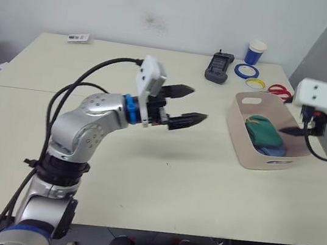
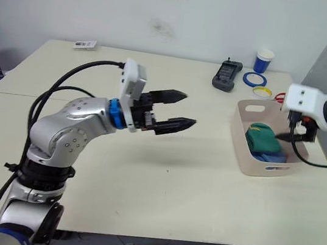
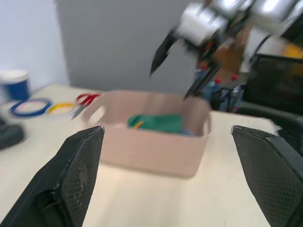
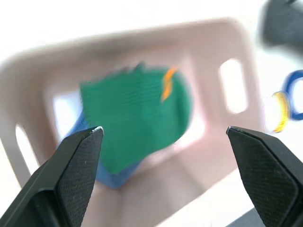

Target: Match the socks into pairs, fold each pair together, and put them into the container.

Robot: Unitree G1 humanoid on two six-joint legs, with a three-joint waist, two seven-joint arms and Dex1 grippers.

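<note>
Green pair [image 4: 135, 118] in container [image 1: 240, 126] under empty, wide-spread right tool [image 4: 163, 142] (blue, apparently, beneath).

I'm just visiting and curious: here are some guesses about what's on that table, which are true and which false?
1. The green socks lie inside the pink tub. True.
2. The left gripper is holding a sock. False: it is open and empty above the table.
3. The right gripper is open over the tub. True.
4. The blue cup stands inside the tub. False: it stands on the table near the wall.
5. Blue socks lie under the green ones. True.
</note>
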